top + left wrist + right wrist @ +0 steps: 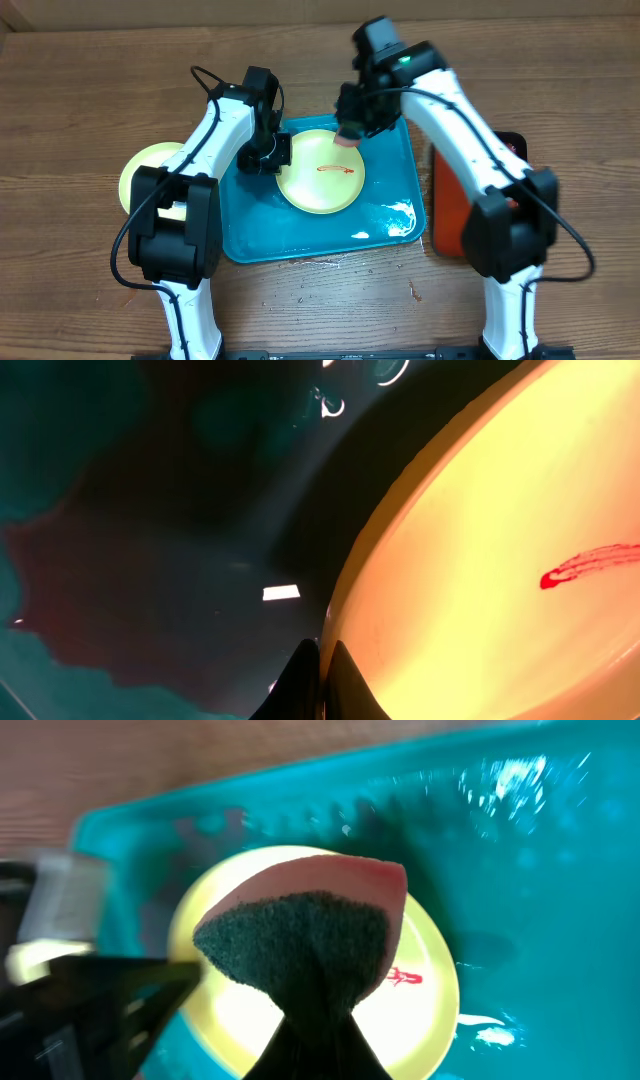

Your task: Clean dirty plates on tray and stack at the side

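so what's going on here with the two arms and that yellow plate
It's a plate-cleaning job. The left gripper is shut on the left rim of a yellow-green plate lying in the teal tray, apparently steadying it. The right gripper is shut on a sponge, held at the plate's far edge. The red smear on the plate is not yet wiped. A second plate sits on the table left of the tray.

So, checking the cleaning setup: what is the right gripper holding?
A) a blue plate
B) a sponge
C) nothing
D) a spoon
B: the right gripper is shut on a pink sponge with a dark scouring face, over the yellow-green plate.
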Available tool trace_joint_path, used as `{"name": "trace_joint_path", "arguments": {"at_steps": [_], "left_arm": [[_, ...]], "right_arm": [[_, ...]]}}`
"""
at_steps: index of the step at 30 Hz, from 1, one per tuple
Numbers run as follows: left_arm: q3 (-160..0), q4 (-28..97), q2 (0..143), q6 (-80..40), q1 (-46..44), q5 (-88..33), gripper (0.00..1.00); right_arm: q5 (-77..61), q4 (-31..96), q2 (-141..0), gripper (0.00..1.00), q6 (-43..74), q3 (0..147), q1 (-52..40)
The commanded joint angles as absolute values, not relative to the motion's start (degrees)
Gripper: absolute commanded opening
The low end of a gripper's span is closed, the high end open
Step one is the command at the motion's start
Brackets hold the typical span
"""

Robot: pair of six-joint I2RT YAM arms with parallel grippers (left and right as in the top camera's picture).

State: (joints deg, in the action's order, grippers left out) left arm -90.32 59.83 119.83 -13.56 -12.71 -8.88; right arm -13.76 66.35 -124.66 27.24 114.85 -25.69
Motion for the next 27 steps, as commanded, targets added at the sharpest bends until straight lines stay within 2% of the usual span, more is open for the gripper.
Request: {"name": "trace_joint_path", "arguments": {"at_steps": [1, 9, 19, 27], "left_arm": [[-90.48, 59.94, 118.39, -14.37, -12.64, -7.05, 0.04], [-90.48, 59.66, 118.39, -14.35, -12.32, -7.05, 0.04], [-90.48, 59.55, 118.39, -14.33, -12.34, -7.09, 0.04], [-90.48, 59.59, 118.39, -14.13, -12.34, -7.7, 0.04]], "right_arm": [[-10.52, 66.72, -127.57, 0.04, 30.35, 115.13, -25.87], [-10.5, 68.25, -132.57, 0.04, 29.93, 114.74, -26.0], [-11.0, 61.93, -133.05, 0.04, 28.49, 104.42, -26.63], [-21.69, 52.93, -133.23, 0.04, 28.6, 97.93, -26.94]]}}
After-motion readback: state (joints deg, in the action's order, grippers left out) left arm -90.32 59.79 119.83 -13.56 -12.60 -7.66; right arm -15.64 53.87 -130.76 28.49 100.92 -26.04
